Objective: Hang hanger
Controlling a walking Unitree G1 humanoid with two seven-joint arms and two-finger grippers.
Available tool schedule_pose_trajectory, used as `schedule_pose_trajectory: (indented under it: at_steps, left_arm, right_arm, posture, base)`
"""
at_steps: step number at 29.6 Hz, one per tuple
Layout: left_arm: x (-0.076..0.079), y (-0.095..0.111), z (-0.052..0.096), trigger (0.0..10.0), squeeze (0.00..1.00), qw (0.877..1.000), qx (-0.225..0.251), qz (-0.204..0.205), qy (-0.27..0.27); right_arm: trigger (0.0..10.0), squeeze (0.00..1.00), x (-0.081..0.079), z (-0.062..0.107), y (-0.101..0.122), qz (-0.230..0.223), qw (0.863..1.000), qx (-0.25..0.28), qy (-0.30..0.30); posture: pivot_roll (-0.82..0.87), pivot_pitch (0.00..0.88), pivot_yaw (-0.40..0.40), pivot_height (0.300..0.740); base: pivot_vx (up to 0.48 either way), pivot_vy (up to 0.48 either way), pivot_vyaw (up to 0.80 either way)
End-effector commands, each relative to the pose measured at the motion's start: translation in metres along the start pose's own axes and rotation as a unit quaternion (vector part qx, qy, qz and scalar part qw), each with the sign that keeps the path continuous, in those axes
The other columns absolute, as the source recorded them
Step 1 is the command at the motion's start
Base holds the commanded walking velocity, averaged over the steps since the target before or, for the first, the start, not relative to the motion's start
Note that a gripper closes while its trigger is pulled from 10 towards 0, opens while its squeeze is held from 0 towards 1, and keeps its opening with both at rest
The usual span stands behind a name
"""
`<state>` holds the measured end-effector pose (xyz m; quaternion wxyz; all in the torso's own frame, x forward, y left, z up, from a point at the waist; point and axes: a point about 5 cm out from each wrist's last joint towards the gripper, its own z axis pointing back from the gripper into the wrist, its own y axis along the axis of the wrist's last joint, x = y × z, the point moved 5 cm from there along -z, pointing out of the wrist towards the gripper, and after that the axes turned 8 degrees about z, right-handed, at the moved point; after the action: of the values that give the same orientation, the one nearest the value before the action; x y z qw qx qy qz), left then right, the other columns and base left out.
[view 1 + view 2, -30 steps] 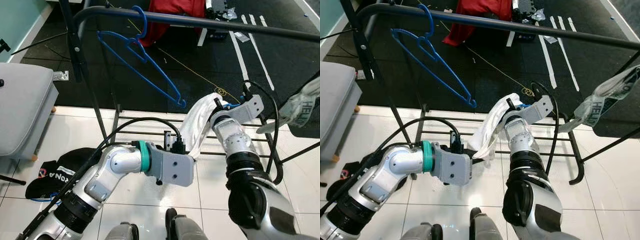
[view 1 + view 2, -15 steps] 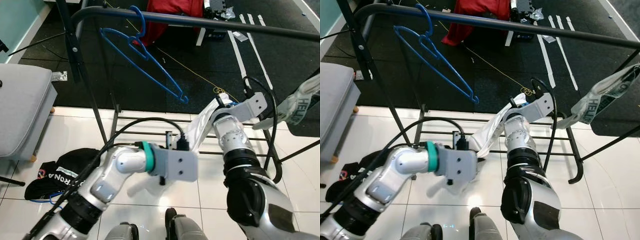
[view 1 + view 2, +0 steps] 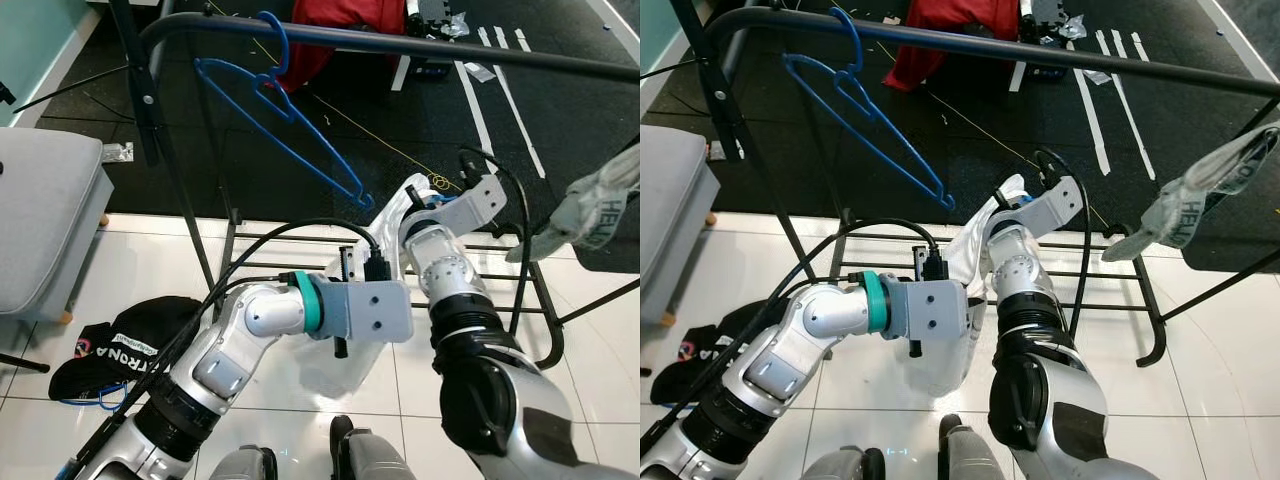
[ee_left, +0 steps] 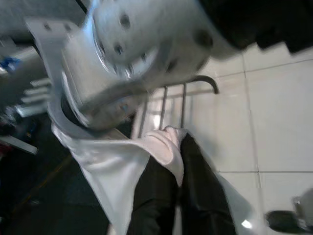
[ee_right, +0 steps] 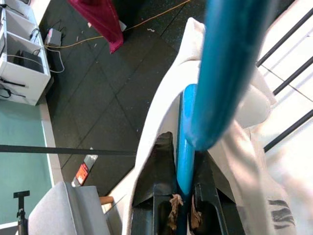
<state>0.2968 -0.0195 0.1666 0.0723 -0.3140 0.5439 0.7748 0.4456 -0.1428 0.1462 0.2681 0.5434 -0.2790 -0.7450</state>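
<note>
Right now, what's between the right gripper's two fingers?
In the right wrist view, the right gripper is shut on a blue hanger, with the white garment draped around it.

White tiled floor (image 3: 300,400) near, black mat (image 3: 420,110) farther off. A black garment (image 3: 110,345) lies on the tiles at left; a grey seat (image 3: 45,215) and the rack's black base bars (image 3: 300,238) stand there too.

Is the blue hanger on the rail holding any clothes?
No, the blue hanger hooked on the black rail is bare, with no clothes on it.
</note>
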Motion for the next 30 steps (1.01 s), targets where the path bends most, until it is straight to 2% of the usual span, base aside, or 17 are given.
schedule_pose_trajectory:
  at_steps: [1, 3, 10, 14, 15, 16, 18, 20, 21, 22, 23, 25, 26, 27, 28, 30]
  left_arm:
    - [0.008, 0.004, -0.001, 10.0, 1.00, 1.000, 0.009, 0.008, -0.015]
    - [0.008, 0.004, -0.001, 10.0, 1.00, 0.999, 0.009, 0.027, -0.016]
    - [0.005, 0.006, -0.002, 10.0, 1.00, 0.999, 0.010, 0.032, -0.009]
    - [-0.002, 0.008, -0.002, 10.0, 1.00, 1.000, 0.016, 0.023, 0.014]
    - [-0.008, 0.009, 0.000, 10.0, 0.93, 0.999, 0.020, 0.020, 0.031]
    - [-0.013, 0.009, 0.002, 10.0, 0.00, 0.999, 0.022, 0.021, 0.044]
    - [-0.013, 0.009, 0.002, 10.0, 0.00, 0.999, 0.022, 0.021, 0.044]
    - [-0.024, -0.001, 0.013, 10.0, 0.00, 0.998, 0.005, 0.025, 0.065]
    - [-0.024, -0.001, 0.013, 10.0, 0.00, 0.998, 0.005, 0.025, 0.065]
    - [-0.026, -0.007, 0.019, 10.0, 0.00, 0.997, -0.006, 0.026, 0.071]
    - [-0.026, -0.007, 0.019, 10.0, 0.00, 0.997, -0.006, 0.026, 0.071]
    - [-0.029, -0.022, 0.033, 10.0, 0.00, 0.996, -0.030, 0.031, 0.079]
    - [-0.029, -0.022, 0.033, 10.0, 0.00, 0.996, -0.030, 0.031, 0.079]
    - [-0.030, -0.030, 0.042, 10.0, 0.00, 0.995, -0.043, 0.035, 0.084]
    - [-0.030, -0.030, 0.042, 10.0, 0.00, 0.995, -0.043, 0.035, 0.084]
    - [-0.032, -0.041, 0.056, 10.0, 0.00, 0.993, -0.059, 0.041, 0.093]
  right_arm:
    - [0.0, 0.00, 0.002, 0.000, 0.004, 0.004, 1.000, 0.007, 0.001]
    - [0.0, 0.00, 0.002, 0.000, 0.005, 0.004, 1.000, 0.008, 0.001]
    - [0.0, 0.00, 0.002, 0.000, 0.002, 0.003, 1.000, 0.004, 0.001]
    - [0.0, 0.00, 0.004, 0.000, 0.001, 0.004, 1.000, 0.002, 0.001]
    - [0.0, 0.00, 0.004, 0.000, 0.001, 0.008, 1.000, 0.001, 0.003]
    - [0.0, 0.00, 0.004, 0.000, 0.001, 0.016, 1.000, -0.001, 0.007]
    - [0.0, 0.00, 0.004, 0.000, 0.001, 0.016, 1.000, -0.001, 0.007]
    - [0.0, 0.00, -0.001, 0.000, 0.000, 0.078, 0.995, -0.015, 0.054]
    - [0.0, 0.00, -0.001, 0.000, 0.000, 0.078, 0.995, -0.015, 0.054]
    - [0.0, 0.00, -0.004, 0.001, -0.002, 0.110, 0.990, -0.024, 0.079]
    - [0.0, 0.00, -0.004, 0.001, -0.002, 0.110, 0.990, -0.024, 0.079]
    - [0.0, 0.00, -0.003, 0.004, -0.007, 0.176, 0.977, -0.038, 0.118]
    - [0.0, 0.00, -0.003, 0.004, -0.007, 0.176, 0.977, -0.038, 0.118]
    - [0.0, 0.00, 0.002, 0.006, -0.008, 0.213, 0.967, -0.041, 0.130]
    - [0.0, 0.00, 0.002, 0.006, -0.008, 0.213, 0.967, -0.041, 0.130]
    - [0.0, 0.00, 0.012, 0.011, -0.009, 0.273, 0.950, -0.044, 0.143]
  posture:
    - [-0.04, 0.153, -0.030, 0.740]
    - [-0.04, 0.153, -0.030, 0.740]
    - [-0.04, 0.154, -0.030, 0.740]
    - [-0.04, 0.153, -0.029, 0.740]
    - [-0.04, 0.153, -0.029, 0.740]
    - [-0.04, 0.151, -0.029, 0.740]
    - [-0.04, 0.151, -0.029, 0.740]
    - [-0.03, 0.147, -0.030, 0.740]
    - [-0.03, 0.147, -0.030, 0.740]
    - [-0.03, 0.146, -0.031, 0.740]
    - [-0.03, 0.146, -0.031, 0.740]
    - [-0.03, 0.142, -0.030, 0.740]
    - [-0.03, 0.142, -0.030, 0.740]
    - [-0.03, 0.141, -0.029, 0.740]
    - [-0.03, 0.141, -0.029, 0.740]
    - [-0.03, 0.139, -0.027, 0.740]
  base:
    - [0.000, 0.000, 0.00]
    - [0.000, 0.000, 0.00]
    - [0.000, 0.000, 0.00]
    - [0.000, 0.000, 0.00]
    - [0.000, 0.000, 0.00]
    - [0.000, 0.000, 0.00]
    - [0.000, 0.000, 0.00]
    - [0.000, 0.000, 0.00]
    - [0.000, 0.000, 0.00]
    - [0.000, 0.000, 0.00]
    - [0.000, 0.000, 0.00]
    - [0.000, 0.000, 0.00]
    - [0.000, 0.000, 0.00]
    - [0.000, 0.000, 0.00]
    - [0.000, 0.000, 0.00]
    - [0.000, 0.000, 0.00]
